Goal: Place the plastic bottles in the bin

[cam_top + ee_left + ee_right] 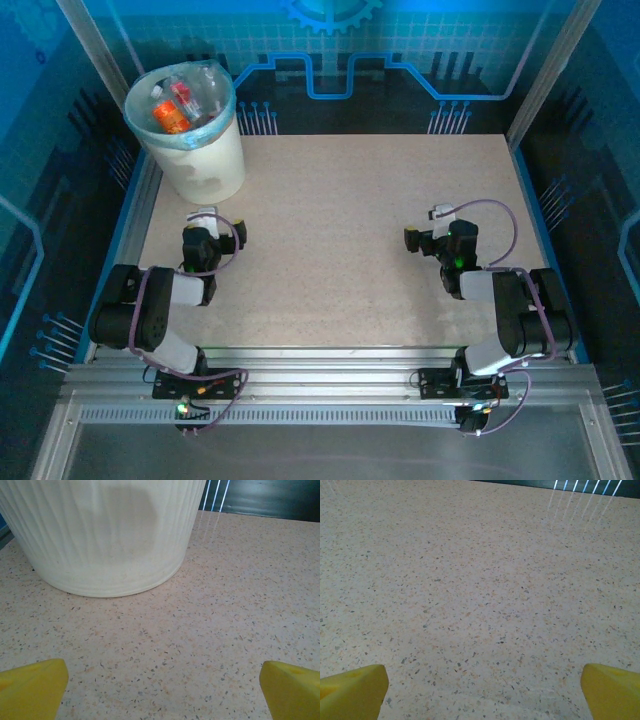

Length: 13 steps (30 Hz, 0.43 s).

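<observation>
While bottles (170,118) lie in bin (212,165), labels illegible, L end effector (162,682) & R end effector (484,682) gape.

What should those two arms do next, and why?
Probably just hold still and stop. The plastic bottles I can see already lie inside the bin, and the left tool and right tool are both open, holding nothing.

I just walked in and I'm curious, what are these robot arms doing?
They are tidying plastic bottles into the bin. Several lie inside it, at the far left corner of the table. The left gripper is open and empty, facing the bin's wall. The right gripper is open and empty too, over bare table.
</observation>
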{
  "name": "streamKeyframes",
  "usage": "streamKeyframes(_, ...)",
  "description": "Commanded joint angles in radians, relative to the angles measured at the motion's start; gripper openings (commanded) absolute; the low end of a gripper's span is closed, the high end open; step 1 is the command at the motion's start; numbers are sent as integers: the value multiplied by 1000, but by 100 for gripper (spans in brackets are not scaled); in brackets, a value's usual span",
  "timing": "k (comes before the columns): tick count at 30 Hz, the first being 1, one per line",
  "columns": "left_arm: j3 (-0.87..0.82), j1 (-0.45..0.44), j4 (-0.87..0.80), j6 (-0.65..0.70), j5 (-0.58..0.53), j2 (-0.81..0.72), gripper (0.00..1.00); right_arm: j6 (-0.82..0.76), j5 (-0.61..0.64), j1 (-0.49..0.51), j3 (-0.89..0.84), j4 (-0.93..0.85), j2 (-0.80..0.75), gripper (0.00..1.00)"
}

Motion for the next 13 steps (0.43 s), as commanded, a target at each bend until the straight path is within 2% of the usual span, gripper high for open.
streamKeyframes(1, 21, -6, -3, 27, 23, 3, 99, 8, 17, 8, 12, 30, 0, 100)
streamKeyframes(13, 19, -6, -1, 29, 21, 4, 99, 7, 16, 9, 12, 30, 0, 100)
